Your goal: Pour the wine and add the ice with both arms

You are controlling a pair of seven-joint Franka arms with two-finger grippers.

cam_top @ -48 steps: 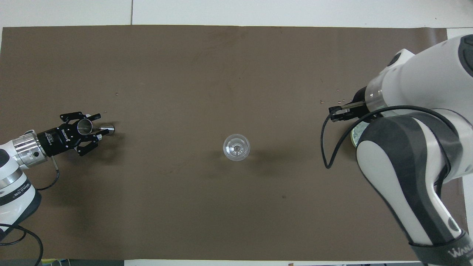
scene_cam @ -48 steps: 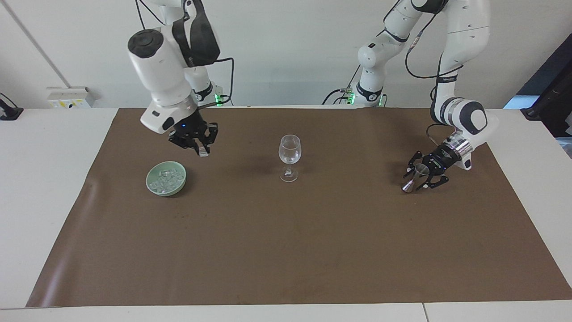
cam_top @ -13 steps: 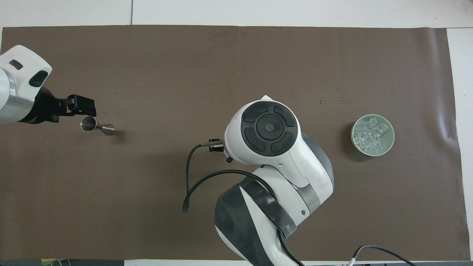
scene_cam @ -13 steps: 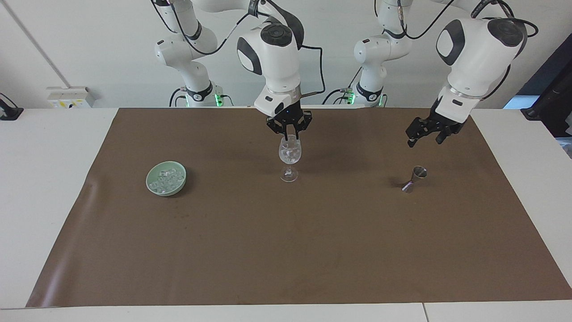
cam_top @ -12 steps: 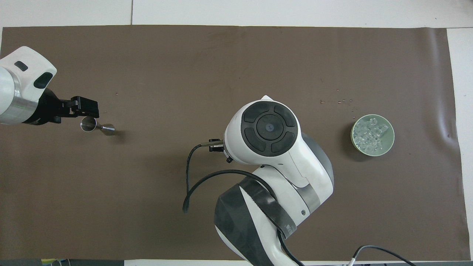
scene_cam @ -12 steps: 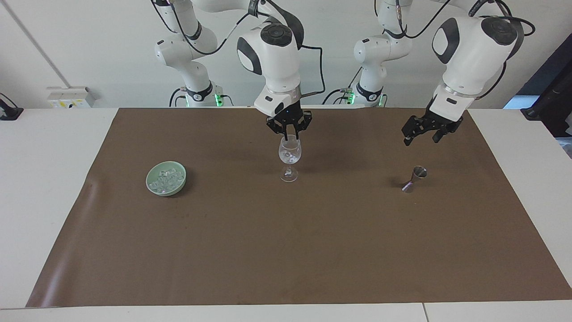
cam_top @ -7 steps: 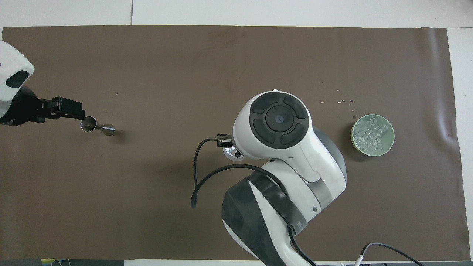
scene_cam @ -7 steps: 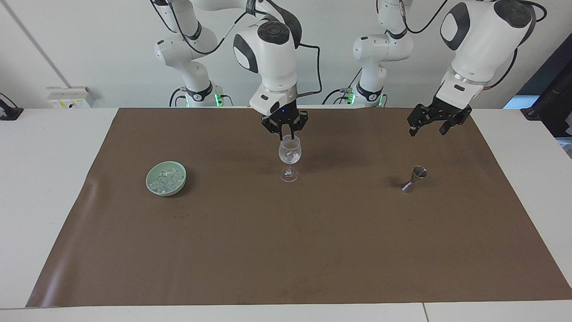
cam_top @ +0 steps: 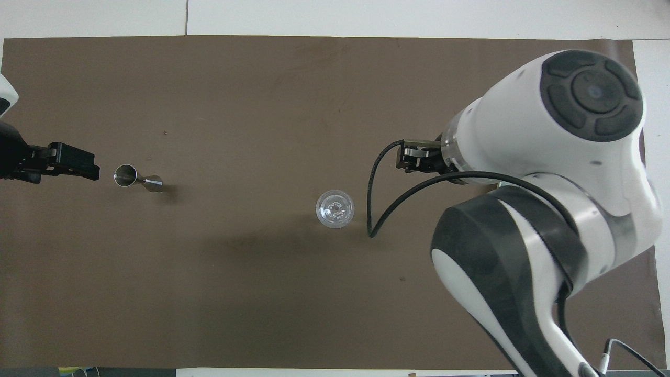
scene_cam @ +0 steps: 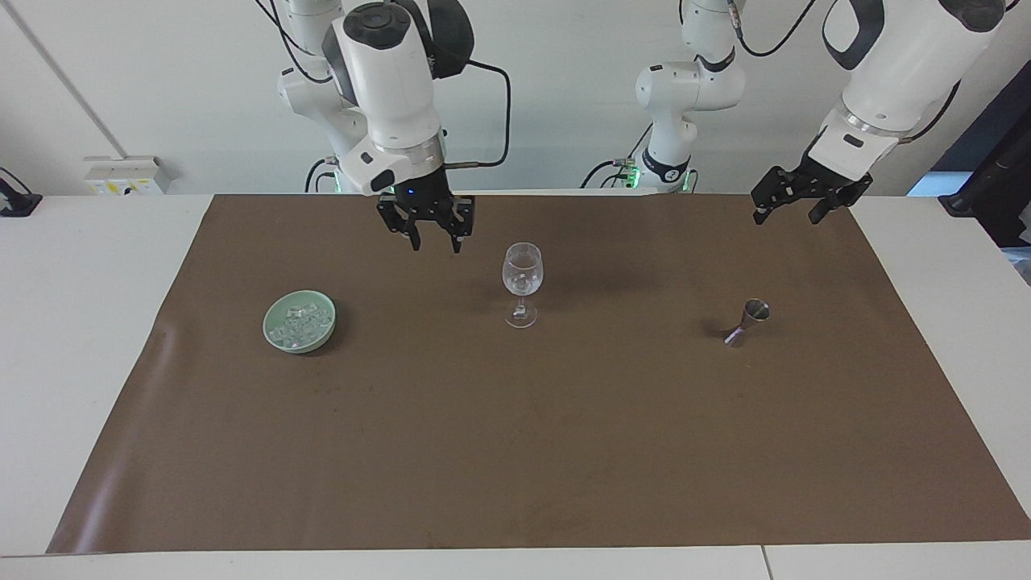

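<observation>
Two grippers are hanging in the air with nothing in them: the right gripper (scene_cam: 436, 242) is hovering over the brown mat (scene_cam: 515, 451) between the green bowl (scene_cam: 300, 321) and the wine glass (scene_cam: 522, 283), its jaws standing apart, and the left gripper (scene_cam: 793, 211) is waiting with jaws wide apart above the mat, at the left arm's end. Ice (scene_cam: 299, 324) is lying piled in the bowl toward the right arm's end, and a few cubes (scene_cam: 523, 282) are sitting in the upright glass at mid-table. A metal jigger (scene_cam: 747, 321) is standing on the mat, nearer mid-table than the left gripper's spot.
</observation>
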